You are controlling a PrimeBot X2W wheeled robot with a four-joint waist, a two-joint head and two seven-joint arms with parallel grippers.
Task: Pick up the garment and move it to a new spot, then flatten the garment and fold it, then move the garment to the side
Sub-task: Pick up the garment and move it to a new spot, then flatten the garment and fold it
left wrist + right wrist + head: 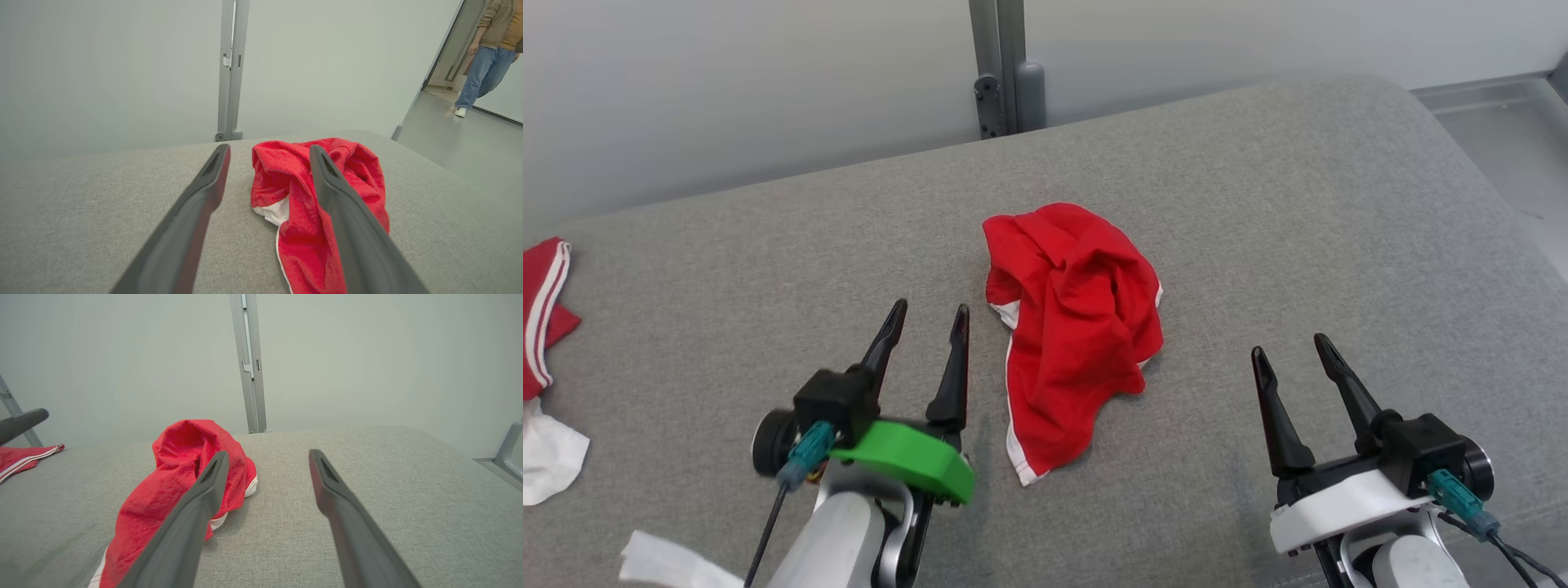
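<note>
Nearest the head camera, the left gripper (931, 307) sits just beside the left edge of the red garment (1070, 327). Its two dark fingers are spread with nothing between them. In the left wrist view one finger crosses in front of the cloth, and contact cannot be judged there. The right gripper (1290, 344) stands to the garment's right, well apart from it, fingers likewise spread and empty.

The grey fabric-covered bench (1298, 204) carries everything, and the garment lies near its middle. Beyond the garment rises a pale wall (727, 82), with a grey metal post (1001, 65) standing against it almost straight behind the garment.

The garment is crumpled into a loose heap, taller at its far end and trailing flatter toward the robot. It is red with narrow white trim along its edges, and some white shows at a fold on its left side.

Far to the garment's left, at the bench's edge, lies a second red cloth with white stripes (543, 310). A white cloth (547, 457) lies just on the robot's side of that one. A smaller white scrap (662, 563) lies to the garment's left as well, closer to the robot than the left gripper.

In the left wrist view, far beyond the garment and to its right, a person in jeans and a tan jacket (490, 53) stands on the grey floor by a doorway.
</note>
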